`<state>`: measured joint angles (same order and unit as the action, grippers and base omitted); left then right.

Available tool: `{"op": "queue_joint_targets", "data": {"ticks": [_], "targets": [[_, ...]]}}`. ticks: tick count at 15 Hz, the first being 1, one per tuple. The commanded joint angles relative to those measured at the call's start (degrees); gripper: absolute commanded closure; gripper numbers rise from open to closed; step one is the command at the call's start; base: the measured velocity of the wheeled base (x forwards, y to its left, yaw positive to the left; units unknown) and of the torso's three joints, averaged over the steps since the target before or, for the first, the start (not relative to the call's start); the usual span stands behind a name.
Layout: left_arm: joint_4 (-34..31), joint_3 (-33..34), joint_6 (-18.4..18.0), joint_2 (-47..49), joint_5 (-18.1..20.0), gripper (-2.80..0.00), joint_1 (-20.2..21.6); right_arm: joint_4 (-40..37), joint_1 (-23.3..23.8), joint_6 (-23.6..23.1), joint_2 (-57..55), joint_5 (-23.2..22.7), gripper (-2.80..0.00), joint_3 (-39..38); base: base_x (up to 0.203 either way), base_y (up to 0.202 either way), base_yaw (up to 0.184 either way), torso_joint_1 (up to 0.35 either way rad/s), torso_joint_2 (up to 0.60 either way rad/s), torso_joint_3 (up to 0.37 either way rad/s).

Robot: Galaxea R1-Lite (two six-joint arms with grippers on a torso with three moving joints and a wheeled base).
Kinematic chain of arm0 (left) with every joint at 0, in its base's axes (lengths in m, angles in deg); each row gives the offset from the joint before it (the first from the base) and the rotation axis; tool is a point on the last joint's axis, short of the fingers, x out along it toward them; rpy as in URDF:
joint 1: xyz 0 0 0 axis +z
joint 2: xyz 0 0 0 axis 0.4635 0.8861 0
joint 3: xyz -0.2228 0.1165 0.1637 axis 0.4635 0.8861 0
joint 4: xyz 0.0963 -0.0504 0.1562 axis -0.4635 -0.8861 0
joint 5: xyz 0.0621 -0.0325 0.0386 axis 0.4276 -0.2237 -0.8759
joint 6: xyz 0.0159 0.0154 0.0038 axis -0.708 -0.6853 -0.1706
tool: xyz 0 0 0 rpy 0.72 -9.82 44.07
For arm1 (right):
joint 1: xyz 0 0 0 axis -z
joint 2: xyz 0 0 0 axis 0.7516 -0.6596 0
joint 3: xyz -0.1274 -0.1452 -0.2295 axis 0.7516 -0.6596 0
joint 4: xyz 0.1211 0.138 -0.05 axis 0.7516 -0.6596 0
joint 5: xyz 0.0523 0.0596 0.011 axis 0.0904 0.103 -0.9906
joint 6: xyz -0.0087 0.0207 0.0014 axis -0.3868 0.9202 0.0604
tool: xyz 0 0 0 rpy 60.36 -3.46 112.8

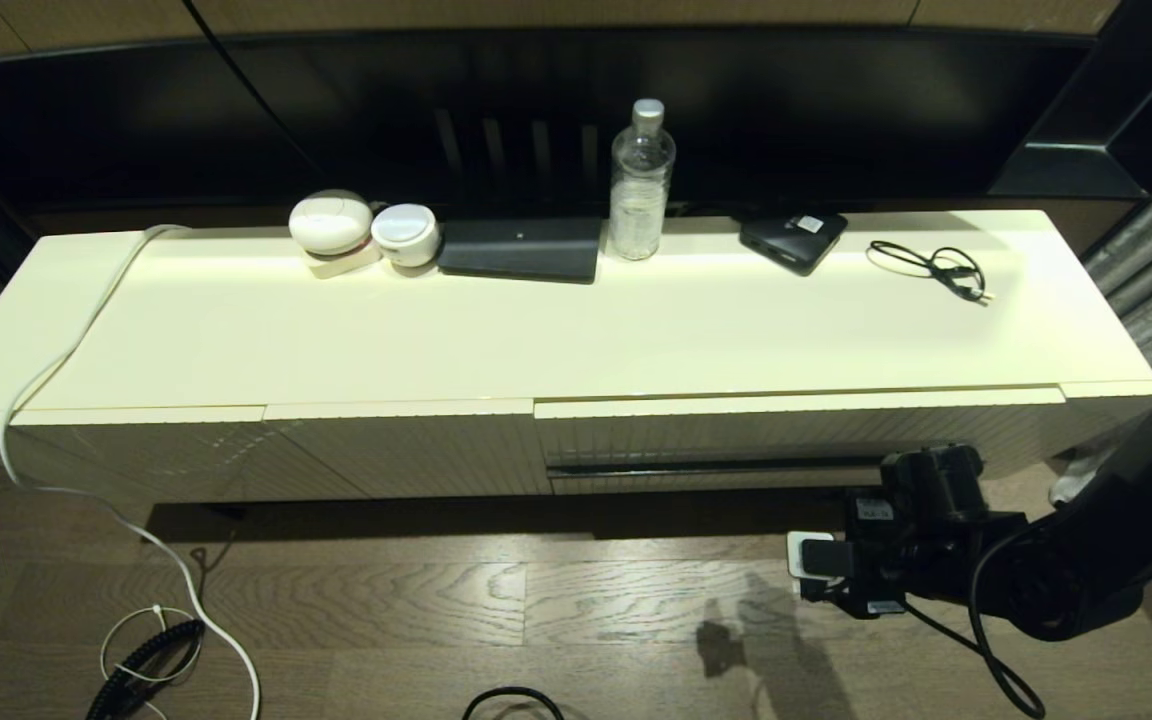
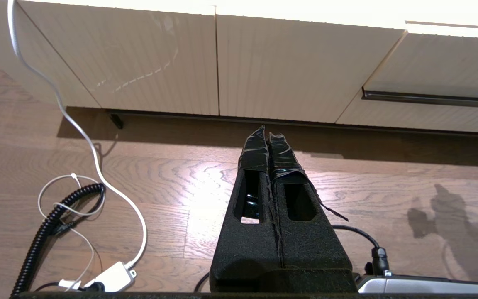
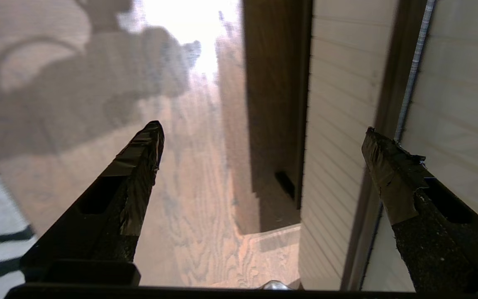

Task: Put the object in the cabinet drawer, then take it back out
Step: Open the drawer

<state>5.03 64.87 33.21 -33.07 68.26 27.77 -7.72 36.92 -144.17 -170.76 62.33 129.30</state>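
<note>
The cabinet drawer is at the cabinet's right, its ribbed cream front pushed in so no interior shows. Its dark handle slot runs along the front. The drawer also shows in the left wrist view. The black umbrella is out of view. My right gripper is low over the floor, just in front of the drawer and below the slot. It points down beside the cabinet front. This gripper is open and empty, with one finger close to the slot. My left gripper is shut and empty, over the floor before the left panels.
On the cabinet top stand a clear bottle, two white round gadgets, a dark flat slab, a small black box with a white label and a thin black cable loop. White and coiled black cables lie on the floor at the left.
</note>
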Motion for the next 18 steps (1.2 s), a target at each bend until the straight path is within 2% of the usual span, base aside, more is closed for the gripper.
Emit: {"op": "queue_joint_targets", "data": {"ticks": [1, 12, 18], "targets": [[0.02, 0.0, 0.05, -0.09, -0.02, 0.0, 0.02, 1.06, 0.26, -0.44, -1.94, 0.33, -2.8, 1.01, 0.0, 0.0, 0.0, 0.0, 0.0, 0.0], [0.02, 0.0, 0.05, -0.09, -0.02, 0.0, 0.02, 1.36, 1.09, -0.35, -4.7, 2.04, -2.8, 6.19, 0.0, 0.0, 0.0, 0.0, 0.0, 0.0], [0.02, 0.0, 0.05, -0.09, -0.02, 0.0, 0.02, 4.31, 0.78, 0.85, -6.76, 2.13, -2.8, 7.87, 0.0, 0.0, 0.0, 0.0, 0.0, 0.0]]}}
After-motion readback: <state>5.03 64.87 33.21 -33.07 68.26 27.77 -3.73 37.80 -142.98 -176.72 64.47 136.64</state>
